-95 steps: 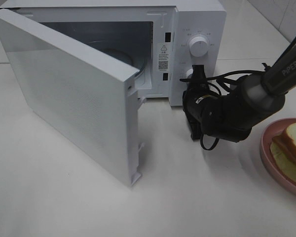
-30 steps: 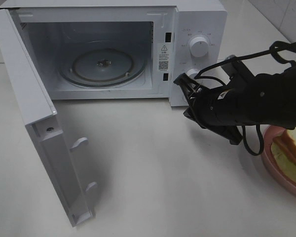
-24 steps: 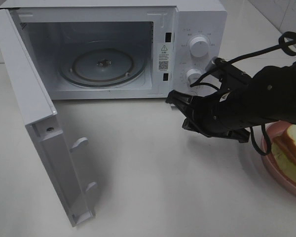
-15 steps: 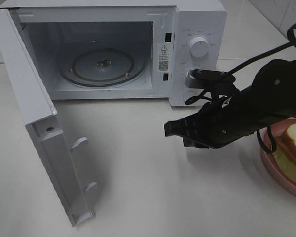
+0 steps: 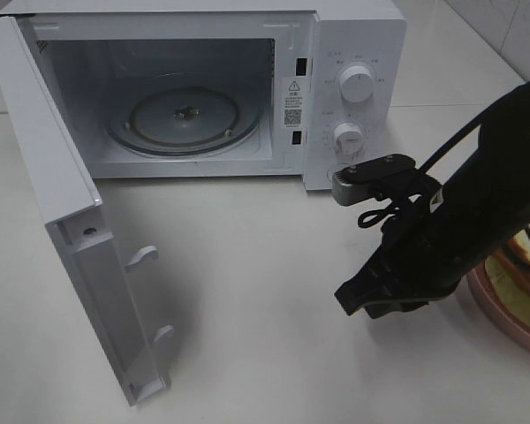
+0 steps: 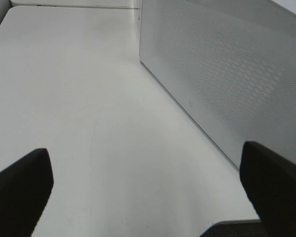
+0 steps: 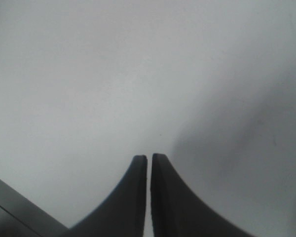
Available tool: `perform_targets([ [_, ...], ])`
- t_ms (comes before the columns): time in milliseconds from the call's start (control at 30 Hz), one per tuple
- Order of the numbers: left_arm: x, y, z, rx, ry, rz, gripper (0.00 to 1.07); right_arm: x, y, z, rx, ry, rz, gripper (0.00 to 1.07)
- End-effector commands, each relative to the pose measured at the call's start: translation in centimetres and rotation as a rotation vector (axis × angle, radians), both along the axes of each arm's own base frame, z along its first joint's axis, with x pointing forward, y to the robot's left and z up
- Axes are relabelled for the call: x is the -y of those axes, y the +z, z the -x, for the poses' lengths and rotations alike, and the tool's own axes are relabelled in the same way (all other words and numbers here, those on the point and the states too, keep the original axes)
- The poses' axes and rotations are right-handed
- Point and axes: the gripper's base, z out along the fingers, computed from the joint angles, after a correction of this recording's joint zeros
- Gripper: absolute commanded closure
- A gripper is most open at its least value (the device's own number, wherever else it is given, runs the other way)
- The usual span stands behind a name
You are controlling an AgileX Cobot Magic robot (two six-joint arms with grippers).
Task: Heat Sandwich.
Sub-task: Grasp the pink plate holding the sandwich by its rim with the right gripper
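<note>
My right fingers (image 7: pixel 142 170) are pressed together, holding nothing, above the white worktop (image 5: pixel 247 265). My left fingers (image 6: pixel 269 182) are spread wide and empty beside the microwave's open door (image 6: pixel 222 74). From my right fingers, the sandwich (image 5: pixel 517 272) lies at 3 o'clock on its pink plate (image 5: pixel 488 305), partly hidden by my arm. The microwave (image 5: pixel 358 35) stands at 11 o'clock.

High camera over microwave (image 5: pixel 159 53), wrist cameras close above tabletop (image 7: pixel 113 74)

We are seeing a white microwave (image 5: pixel 358 35) sitting on a pale table (image 5: pixel 247 344), door (image 5: pixel 106 300) standing open. A turntable (image 5: pixel 184 119) is lying inside.
</note>
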Motion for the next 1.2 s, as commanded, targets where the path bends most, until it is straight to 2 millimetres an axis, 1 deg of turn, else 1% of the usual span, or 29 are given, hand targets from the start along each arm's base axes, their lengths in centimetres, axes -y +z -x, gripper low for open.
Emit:
perform_targets([
  [33, 0.0, 0.0, 0.2, 0.026, -0.005, 0.004, 0.09, 1.2, 1.0, 0.3, -0.024, -0.023, 0.011, 1.00],
  [100, 0.0, 0.0, 0.2, 0.026, -0.005, 0.004, 0.09, 2.1, 1.7, 0.4, -0.030, -0.043, 0.012, 0.99],
  [200, 0.0, 0.0, 0.2, 0.026, -0.005, 0.004, 0.09, 2.7, 2.3, 0.5, -0.026, -0.042, 0.023, 0.98],
  [267, 0.0, 0.0, 0.2, 0.026, -0.005, 0.004, 0.09, 3.5, 2.9, 0.7, -0.024, -0.051, 0.039, 0.96],
  [300, 0.0, 0.0, 0.2, 0.026, -0.005, 0.004, 0.09, 3.5, 2.9, 0.7, -0.024, -0.051, 0.039, 0.96],
  [433, 0.0, 0.0, 0.2, 0.026, -0.005, 0.004, 0.09, 5.0, 3.8, 0.8, -0.026, -0.100, 0.061, 0.93],
  [467, 0.0, 0.0, 0.2, 0.026, -0.005, 0.004, 0.09, 5.0, 3.8, 0.8, -0.026, -0.100, 0.061, 0.93],
  [533, 0.0, 0.0, 0.2, 0.026, -0.005, 0.004, 0.09, 5.6, 4.0, 0.8, -0.028, -0.130, 0.071, 0.90],
  [567, 0.0, 0.0, 0.2, 0.026, -0.005, 0.004, 0.09, 6.2, 4.2, 0.8, -0.029, -0.157, 0.085, 0.88],
  [600, 0.0, 0.0, 0.2, 0.026, -0.005, 0.004, 0.09, 6.2, 4.2, 0.8, -0.029, -0.157, 0.085, 0.88],
  [667, 0.0, 0.0, 0.2, 0.026, -0.005, 0.004, 0.09, 6.6, 4.4, 0.8, -0.026, -0.185, 0.095, 0.83],
  [733, 0.0, 0.0, 0.2, 0.026, -0.005, 0.004, 0.09, 6.9, 4.6, 0.8, -0.012, -0.211, 0.120, 0.73],
  [767, 0.0, 0.0, 0.2, 0.026, -0.005, 0.004, 0.09, 6.9, 4.6, 0.8, -0.012, -0.211, 0.120, 0.73],
  [833, 0.0, 0.0, 0.2, 0.026, -0.005, 0.004, 0.09, 7.2, 4.6, 0.8, -0.005, -0.228, 0.142, 0.62],
  [867, 0.0, 0.0, 0.2, 0.026, -0.005, 0.004, 0.09, 7.4, 4.6, 0.7, 0.004, -0.236, 0.163, 0.50],
  [900, 0.0, 0.0, 0.2, 0.026, -0.005, 0.004, 0.09, 7.4, 4.6, 0.7, 0.004, -0.236, 0.163, 0.50],
  [967, 0.0, 0.0, 0.2, 0.026, -0.005, 0.004, 0.09, 7.6, 4.6, 0.6, 0.017, -0.226, 0.183, 0.37],
  [1000, 0.0, 0.0, 0.2, 0.026, -0.005, 0.004, 0.09, 7.7, 4.6, 0.6, 0.028, -0.213, 0.201, 0.25],
  [1033, 0.0, 0.0, 0.2, 0.026, -0.005, 0.004, 0.09, 7.8, 4.6, 0.5, 0.035, -0.207, 0.208, 0.19],
  [1067, 0.0, 0.0, 0.2, 0.026, -0.005, 0.004, 0.09, 7.8, 4.6, 0.5, 0.035, -0.207, 0.208, 0.19],
  [1133, 0.0, 0.0, 0.2, 0.026, -0.005, 0.004, 0.09, 7.8, 4.6, 0.4, 0.052, -0.199, 0.216, 0.10],
  [1200, 0.0, 0.0, 0.2, 0.026, -0.005, 0.004, 0.09, 7.8, 4.6, 0.3, 0.057, -0.199, 0.214, 0.10],
])
